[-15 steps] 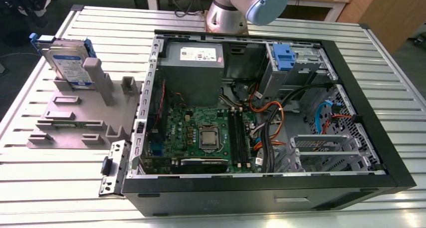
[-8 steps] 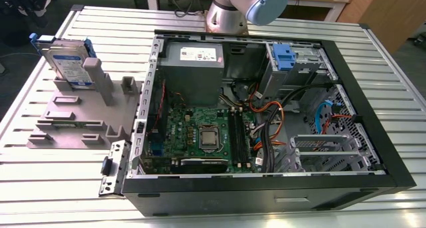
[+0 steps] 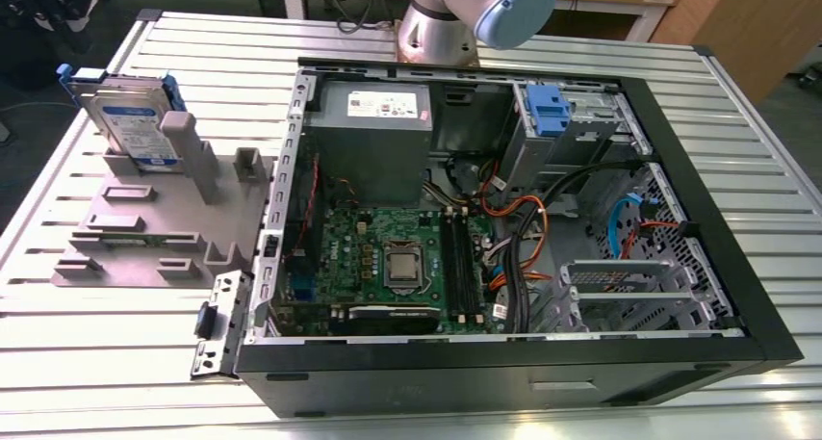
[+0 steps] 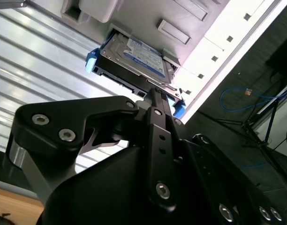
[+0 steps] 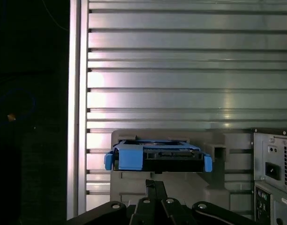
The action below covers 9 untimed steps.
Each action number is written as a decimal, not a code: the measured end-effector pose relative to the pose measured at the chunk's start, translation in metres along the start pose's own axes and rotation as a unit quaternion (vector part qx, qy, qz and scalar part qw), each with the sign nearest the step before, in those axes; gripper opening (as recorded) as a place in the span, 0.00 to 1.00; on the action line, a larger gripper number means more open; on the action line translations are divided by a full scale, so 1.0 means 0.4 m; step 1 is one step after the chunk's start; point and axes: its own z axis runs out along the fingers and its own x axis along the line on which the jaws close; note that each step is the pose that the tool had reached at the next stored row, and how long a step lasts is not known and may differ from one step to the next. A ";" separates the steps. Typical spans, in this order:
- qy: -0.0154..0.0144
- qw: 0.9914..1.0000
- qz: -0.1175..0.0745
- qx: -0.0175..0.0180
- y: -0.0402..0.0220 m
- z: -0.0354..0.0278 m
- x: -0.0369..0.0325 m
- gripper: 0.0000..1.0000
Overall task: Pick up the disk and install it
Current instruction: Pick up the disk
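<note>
The disk (image 3: 129, 122) stands on edge in a grey stand (image 3: 135, 233) beside the open computer case (image 3: 514, 375), likely so it can be pinched easily. The gripper (image 5: 155, 184), fingers pressed together and empty, points toward it.

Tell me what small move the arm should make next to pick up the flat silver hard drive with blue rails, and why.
Probably ease the gripper straight toward the silver hard drive. The drive stands on edge in the grey holder, not yet grasped, and in the first wrist view the gripper sits centred on it but looks just short of it.
</note>
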 end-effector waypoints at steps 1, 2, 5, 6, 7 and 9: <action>0.000 1.000 -0.008 0.000 0.000 0.000 0.000 0.11; 0.001 1.000 -0.014 0.000 0.000 0.000 0.000 0.11; 0.001 0.999 -0.035 0.000 0.000 0.000 0.000 0.11; 0.002 0.999 -0.041 0.000 0.000 0.000 0.000 0.11; 0.002 0.999 -0.047 0.000 0.000 0.000 0.000 0.11; 0.003 0.998 -0.058 -0.001 0.000 0.000 0.000 0.11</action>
